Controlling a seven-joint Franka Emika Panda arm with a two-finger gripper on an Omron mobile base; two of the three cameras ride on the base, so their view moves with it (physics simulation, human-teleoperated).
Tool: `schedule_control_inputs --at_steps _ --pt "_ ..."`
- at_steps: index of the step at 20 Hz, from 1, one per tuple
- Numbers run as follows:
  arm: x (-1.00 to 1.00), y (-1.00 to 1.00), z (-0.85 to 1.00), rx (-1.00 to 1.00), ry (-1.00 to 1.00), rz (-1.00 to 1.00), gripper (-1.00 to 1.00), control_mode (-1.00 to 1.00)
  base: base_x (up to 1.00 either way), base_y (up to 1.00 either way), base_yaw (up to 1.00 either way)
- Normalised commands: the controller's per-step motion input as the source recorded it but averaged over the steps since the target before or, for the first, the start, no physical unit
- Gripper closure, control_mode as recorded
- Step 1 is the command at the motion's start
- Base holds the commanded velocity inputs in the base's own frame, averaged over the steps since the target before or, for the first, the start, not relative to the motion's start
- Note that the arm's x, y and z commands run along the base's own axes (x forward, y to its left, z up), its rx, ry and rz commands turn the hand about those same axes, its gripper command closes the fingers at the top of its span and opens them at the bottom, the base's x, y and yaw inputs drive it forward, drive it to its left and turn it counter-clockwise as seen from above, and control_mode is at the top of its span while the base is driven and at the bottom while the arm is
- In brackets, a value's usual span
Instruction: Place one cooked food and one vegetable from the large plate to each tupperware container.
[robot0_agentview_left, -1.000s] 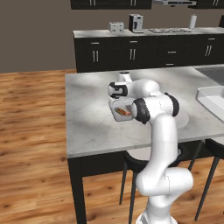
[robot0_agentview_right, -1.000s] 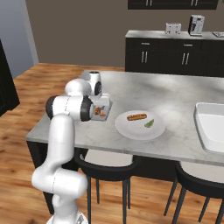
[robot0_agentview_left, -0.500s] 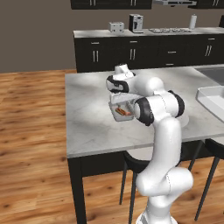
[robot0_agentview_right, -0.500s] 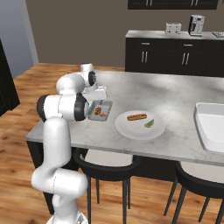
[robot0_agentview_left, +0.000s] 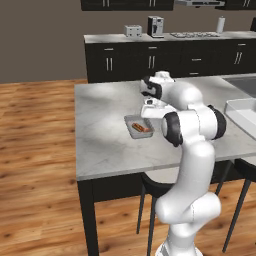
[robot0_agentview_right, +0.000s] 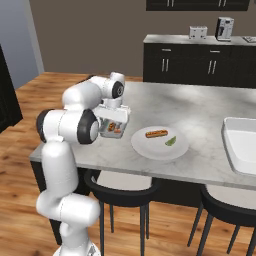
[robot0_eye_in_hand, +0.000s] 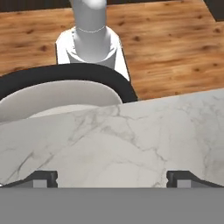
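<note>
The gripper (robot0_eye_in_hand: 112, 177) stands spread wide, its two dark tips at 8 and 4 o'clock of the hand view with nothing between them, looking down on bare marble counter (robot0_eye_in_hand: 131, 140) with a dark-rimmed stool seat (robot0_eye_in_hand: 57, 94) past its edge. In the right base view the hand (robot0_agentview_right: 114, 112) hangs just above the small grey container (robot0_agentview_right: 112, 131), at 9 o'clock of the large plate (robot0_agentview_right: 150, 147). That container, a shallow rounded rectangle, holds an orange-brown piece of food (and a reddish bit beside it). The plate is wide, round and white, carrying a hot dog (robot0_agentview_right: 156, 133) and, at its 3 o'clock, a small green vegetable (robot0_agentview_right: 171, 142), apart. The white container (robot0_agentview_right: 242, 150) sits well apart at the plate's 3 o'clock.
</note>
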Motion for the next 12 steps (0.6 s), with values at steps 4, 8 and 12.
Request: schedule_control_inputs --at_steps 4,8,12 --pt "-0.93 0.21 0.26 -0.04 -0.19 0.06 -1.00 -1.00 0.00 0.00 0.00" --pt "-0.70 0.26 0.03 -0.20 -0.21 0.16 -1.00 -1.00 0.00 0.00 0.00" --pt "-0.21 0.04 -0.05 -0.07 -0.02 0.21 -1.00 -1.00 0.00 0.00 0.00"
